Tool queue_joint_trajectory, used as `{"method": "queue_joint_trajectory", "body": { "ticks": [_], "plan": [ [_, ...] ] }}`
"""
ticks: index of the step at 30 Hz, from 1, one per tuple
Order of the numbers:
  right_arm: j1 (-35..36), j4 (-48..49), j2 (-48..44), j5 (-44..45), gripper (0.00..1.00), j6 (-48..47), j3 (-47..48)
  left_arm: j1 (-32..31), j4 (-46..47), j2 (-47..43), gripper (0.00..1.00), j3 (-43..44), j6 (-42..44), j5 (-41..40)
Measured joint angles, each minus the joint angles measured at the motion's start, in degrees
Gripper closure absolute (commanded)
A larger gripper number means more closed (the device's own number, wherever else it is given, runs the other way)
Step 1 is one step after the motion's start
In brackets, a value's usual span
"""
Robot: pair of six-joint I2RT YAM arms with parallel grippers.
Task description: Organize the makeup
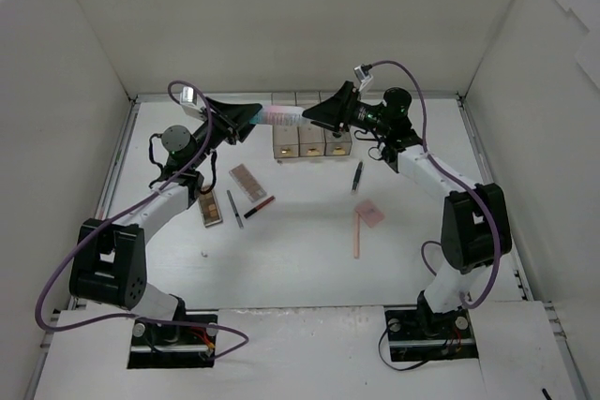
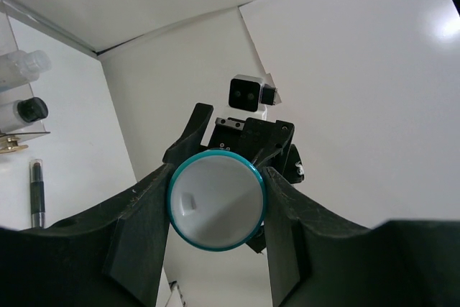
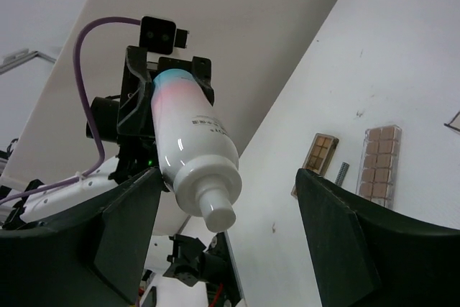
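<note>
White walls boxed the white table [image 1: 300, 269]. Left gripper [image 1: 253, 116] clamped the white bottle with pink-blue fade [image 3: 190, 134] mid-air; right gripper [image 3: 230, 217] gaped wide around its cap. The right wrist view showed label print, unreadable

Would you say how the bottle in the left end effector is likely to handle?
The bottle looks rigid and glossy, so it may slip in a light grip. Its round body would probably roll if laid sideways. The left end effector clamps only its base, so it could pivot.
</note>
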Motion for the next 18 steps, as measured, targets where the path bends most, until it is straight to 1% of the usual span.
{"method": "queue_joint_trajectory", "body": {
  "ticks": [11,16,18],
  "plan": [
    [1.2,8.8,2.4,-2.3,0.33,6.4,0.7,-1.2,3.8,1.8,1.0,0.0,-1.4,-0.3],
    [1.7,10.8,2.5,-3.1,0.4,7.9,0.7,-1.4,4.1,1.9,1.0,0.0,-1.5,-0.5],
    [1.8,11.3,2.5,-3.5,0.44,8.3,0.7,-1.4,4.2,1.9,1.0,0.0,-1.4,-0.6]
  ]
}}
